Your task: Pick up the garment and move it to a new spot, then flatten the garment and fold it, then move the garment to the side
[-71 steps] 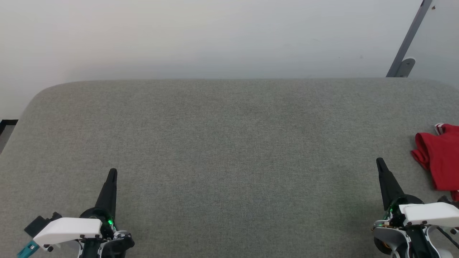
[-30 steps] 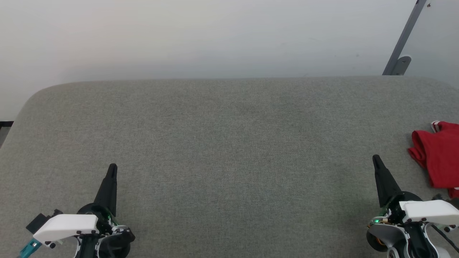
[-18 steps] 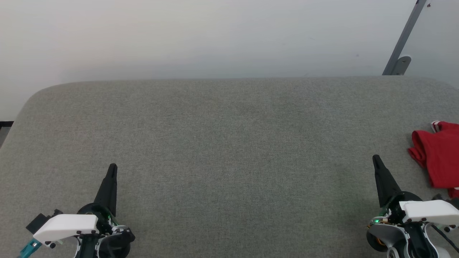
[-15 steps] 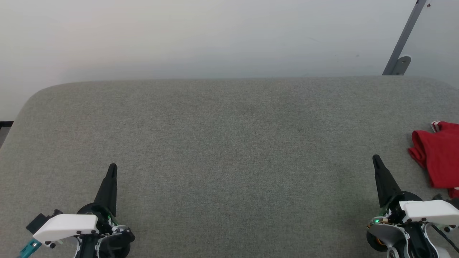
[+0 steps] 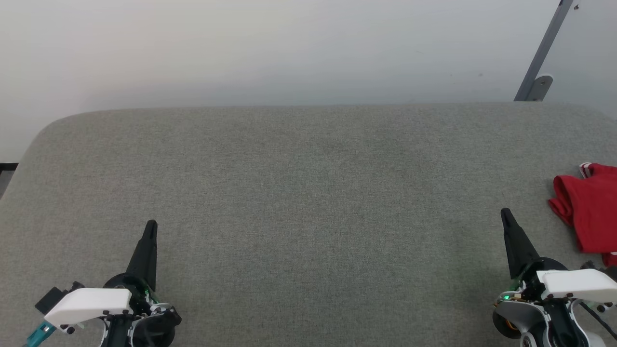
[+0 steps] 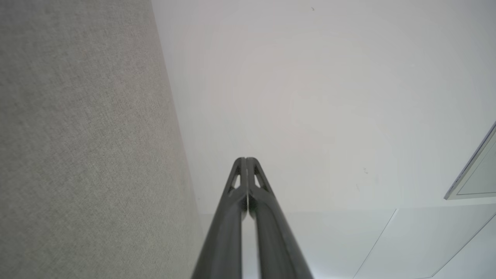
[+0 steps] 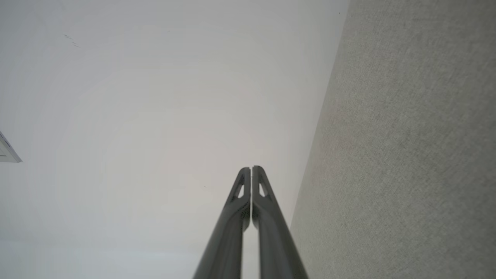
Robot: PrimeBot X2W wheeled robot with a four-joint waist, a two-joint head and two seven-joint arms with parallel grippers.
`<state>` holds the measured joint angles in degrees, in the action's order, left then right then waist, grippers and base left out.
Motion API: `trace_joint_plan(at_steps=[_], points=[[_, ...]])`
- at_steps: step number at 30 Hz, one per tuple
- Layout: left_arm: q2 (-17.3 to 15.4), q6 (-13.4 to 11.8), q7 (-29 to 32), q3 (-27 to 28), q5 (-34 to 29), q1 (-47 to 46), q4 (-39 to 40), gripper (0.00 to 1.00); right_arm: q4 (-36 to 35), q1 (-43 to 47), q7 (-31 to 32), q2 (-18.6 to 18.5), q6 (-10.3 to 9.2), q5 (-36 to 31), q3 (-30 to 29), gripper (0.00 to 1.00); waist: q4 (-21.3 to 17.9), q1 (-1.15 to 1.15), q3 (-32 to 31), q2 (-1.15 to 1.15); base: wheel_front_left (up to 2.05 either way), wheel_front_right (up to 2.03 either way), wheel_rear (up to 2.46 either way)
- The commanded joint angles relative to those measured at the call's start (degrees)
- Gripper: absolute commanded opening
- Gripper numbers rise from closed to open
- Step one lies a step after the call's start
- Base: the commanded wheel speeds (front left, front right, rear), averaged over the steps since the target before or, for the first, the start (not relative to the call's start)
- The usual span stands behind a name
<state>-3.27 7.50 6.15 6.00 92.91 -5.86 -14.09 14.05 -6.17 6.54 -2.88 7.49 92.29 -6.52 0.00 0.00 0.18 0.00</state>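
Note:
The garment is a folded red bundle with a bit of red-and-white striped trim, lying at the far right edge of the head view and partly cut off by the frame. My right gripper is shut and empty at the lower right, its tip a short way left of the cloth and apart from it. At the lower left my left gripper is also shut and empty, far from the garment. Each wrist view shows its own fingers pressed together, the left gripper and the right gripper, pointing along the surface toward a white wall.
A wide grey fabric surface with rounded far corners spreads before me. Behind it stands a white wall. A slanted grey metal bar with a bracket rises at the back right. The surface's left edge drops off near a dark object.
Since the oldest frame the whole head view has shifted slightly, so the camera moved. Over the last second nothing has visibly changed; both grippers stay shut and still.

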Motion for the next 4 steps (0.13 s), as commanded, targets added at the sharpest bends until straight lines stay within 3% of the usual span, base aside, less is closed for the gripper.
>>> trace_joint_plan(at_steps=[1,4], points=[[0.2,0.0,0.3,0.2,-0.3,-0.7,0.0,0.0,0.1,-0.3,0.1,0.1,0.0,0.2,0.0,0.0,0.0,0.0,0.0,0.0,0.0,0.0,0.0],[0.2,0.0,0.3,0.3,-0.3,-0.8,0.0,0.0,0.1,-0.3,0.1,0.1,0.0,0.2,0.0,0.0,0.0,0.0,0.0,0.0,0.0,0.0,0.0]])
